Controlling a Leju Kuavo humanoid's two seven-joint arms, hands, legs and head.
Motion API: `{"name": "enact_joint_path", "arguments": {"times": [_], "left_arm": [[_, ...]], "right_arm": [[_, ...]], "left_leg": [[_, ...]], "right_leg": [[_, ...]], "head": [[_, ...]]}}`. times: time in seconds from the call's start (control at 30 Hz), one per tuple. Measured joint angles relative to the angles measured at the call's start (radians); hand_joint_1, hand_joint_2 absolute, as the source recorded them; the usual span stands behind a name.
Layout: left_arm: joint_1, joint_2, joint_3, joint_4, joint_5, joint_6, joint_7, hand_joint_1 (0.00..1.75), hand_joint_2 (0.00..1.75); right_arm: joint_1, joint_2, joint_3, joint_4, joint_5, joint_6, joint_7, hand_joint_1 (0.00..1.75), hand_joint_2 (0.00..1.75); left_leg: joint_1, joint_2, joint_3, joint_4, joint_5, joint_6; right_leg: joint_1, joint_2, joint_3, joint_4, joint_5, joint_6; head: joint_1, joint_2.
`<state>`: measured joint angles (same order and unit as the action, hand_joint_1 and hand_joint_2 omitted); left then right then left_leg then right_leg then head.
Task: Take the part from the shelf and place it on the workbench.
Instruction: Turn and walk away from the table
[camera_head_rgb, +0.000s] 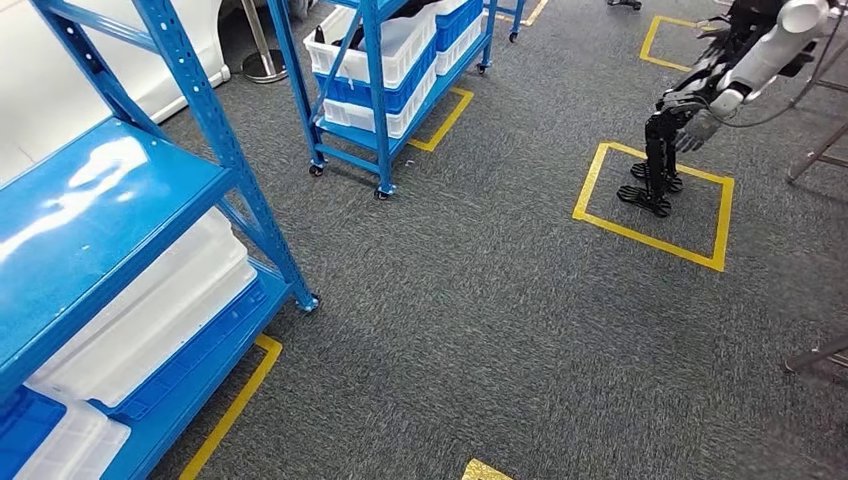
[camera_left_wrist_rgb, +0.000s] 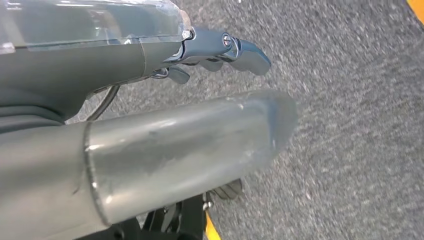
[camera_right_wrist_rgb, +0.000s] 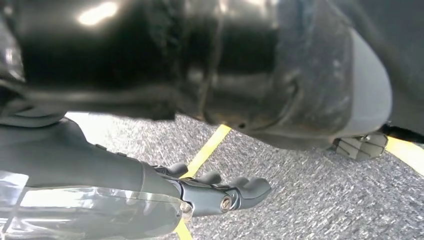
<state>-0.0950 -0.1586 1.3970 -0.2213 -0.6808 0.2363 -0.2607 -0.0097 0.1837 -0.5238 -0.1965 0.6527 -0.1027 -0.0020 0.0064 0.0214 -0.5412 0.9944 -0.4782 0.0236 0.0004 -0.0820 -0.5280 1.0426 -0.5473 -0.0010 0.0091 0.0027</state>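
Note:
A blue shelf (camera_head_rgb: 120, 200) stands close at the left, with white bins (camera_head_rgb: 150, 310) on its lower level. Farther back stands a second blue shelf on wheels (camera_head_rgb: 378, 90), stacked with white and blue bins (camera_head_rgb: 400, 50); something dark (camera_head_rgb: 345, 40) lies in the top one, too small to tell what. My left hand (camera_left_wrist_rgb: 210, 52) hangs over the grey carpet, fingers stretched out and apart, holding nothing. My right hand (camera_right_wrist_rgb: 220, 192) hangs the same way above a yellow floor line (camera_right_wrist_rgb: 205, 150), with nothing in it.
Grey carpet (camera_head_rgb: 480, 300) stretches between the shelves. Another humanoid robot (camera_head_rgb: 700, 100) stands in a yellow taped square (camera_head_rgb: 650, 235) at the back right. Metal legs of a stand (camera_head_rgb: 815, 155) show at the right edge. Yellow tape (camera_head_rgb: 235, 410) marks the near shelf's spot.

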Motion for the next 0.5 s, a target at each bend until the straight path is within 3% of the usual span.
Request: {"name": "enact_joint_path", "arguments": {"times": [0.03,0.1,0.13,0.17,0.2,0.23,0.3,0.33,0.37,0.43,0.5], "left_arm": [[-0.001,0.0,0.0,0.0,0.0,-0.001,0.0,0.0,0.0],[-0.004,0.0,0.0,0.0,0.0,-0.002,0.0,0.0,0.0],[-0.004,0.0,0.0,0.0,0.0,-0.003,0.0,0.0,0.0],[-0.004,0.0,0.0,0.0,0.0,-0.003,0.0,0.0,0.0],[-0.003,0.0,0.0,0.0,0.0,-0.003,0.0,0.0,0.0],[-0.003,0.0,0.0,0.0,0.0,-0.003,0.0,0.0,0.0],[-0.004,-0.002,0.0,0.0,0.0,-0.004,0.0,0.0,0.0],[-0.005,-0.004,0.0,0.0,0.0,-0.005,0.0,0.0,0.0],[-0.005,-0.004,0.0,0.0,0.0,-0.005,0.0,0.0,0.0],[-0.003,-0.005,0.0,0.0,0.0,-0.005,0.0,0.0,0.0],[-0.001,-0.004,0.0,0.0,0.0,-0.004,0.0,0.0,0.0]], "right_arm": [[0.0,0.0,0.0,0.0,0.0,0.0,0.0,0.0,0.0],[0.001,-0.001,0.0,0.0,0.0,0.001,0.0,0.0,0.0],[0.002,-0.002,0.0,0.0,0.0,0.001,0.0,0.0,0.0],[0.002,-0.002,0.0,0.0,0.0,0.001,0.0,0.0,0.0],[0.003,-0.002,0.0,0.0,0.001,0.001,0.0,0.0,0.0],[0.003,-0.002,0.0,0.0,0.001,0.001,0.0,0.0,0.0],[0.003,-0.003,0.0,0.0,0.001,0.001,0.0,0.0,0.0],[0.003,-0.004,0.0,0.0,0.001,0.0,0.0,0.0,0.0],[0.002,-0.004,0.0,0.0,0.001,0.0,0.0,0.0,0.0],[0.001,-0.004,0.0,0.0,0.001,-0.001,0.001,0.0,0.0],[-0.001,-0.003,0.0,0.0,0.001,-0.001,0.001,0.0,0.0]], "left_leg": [[0.003,-0.008,0.003,-0.004,0.004,0.006],[0.003,-0.024,0.0,-0.005,0.007,0.013],[0.003,-0.035,-0.001,-0.004,0.007,0.013],[0.002,-0.047,-0.001,-0.004,0.007,0.014],[0.002,-0.06,0.0,-0.003,0.007,0.013],[0.002,-0.074,0.002,-0.002,0.006,0.012],[0.002,-0.099,0.004,0.002,0.003,0.007],[0.002,-0.109,0.002,0.004,0.001,0.003],[0.002,-0.117,-0.001,0.005,0.001,-0.002],[0.004,-0.134,-0.007,0.004,0.002,-0.014],[0.003,-0.119,-0.015,0.02,-0.012,-0.024]], "right_leg": [[-0.002,0.025,-0.017,0.04,-0.026,0.004],[-0.005,0.068,-0.082,0.171,-0.091,0.007],[-0.006,0.075,-0.114,0.232,-0.109,0.008],[-0.006,0.077,-0.135,0.263,-0.108,0.009],[-0.006,0.079,-0.136,0.254,-0.085,0.009],[-0.006,0.084,-0.119,0.205,-0.045,0.007],[-0.006,0.118,-0.062,0.063,0.032,-0.001],[-0.006,0.134,-0.042,0.014,0.051,-0.004],[-0.005,0.145,-0.033,-0.012,0.057,-0.007],[-0.004,0.135,-0.03,-0.02,0.057,-0.013],[-0.008,0.115,-0.024,-0.031,0.061,-0.024]], "head": [[0.0,0.0],[0.0,0.0],[0.0,0.0],[0.0,0.0],[0.0,0.0],[0.0,0.0],[0.0,0.0],[0.0,0.0],[0.0,0.0],[0.0,0.0],[0.0,0.0]]}}
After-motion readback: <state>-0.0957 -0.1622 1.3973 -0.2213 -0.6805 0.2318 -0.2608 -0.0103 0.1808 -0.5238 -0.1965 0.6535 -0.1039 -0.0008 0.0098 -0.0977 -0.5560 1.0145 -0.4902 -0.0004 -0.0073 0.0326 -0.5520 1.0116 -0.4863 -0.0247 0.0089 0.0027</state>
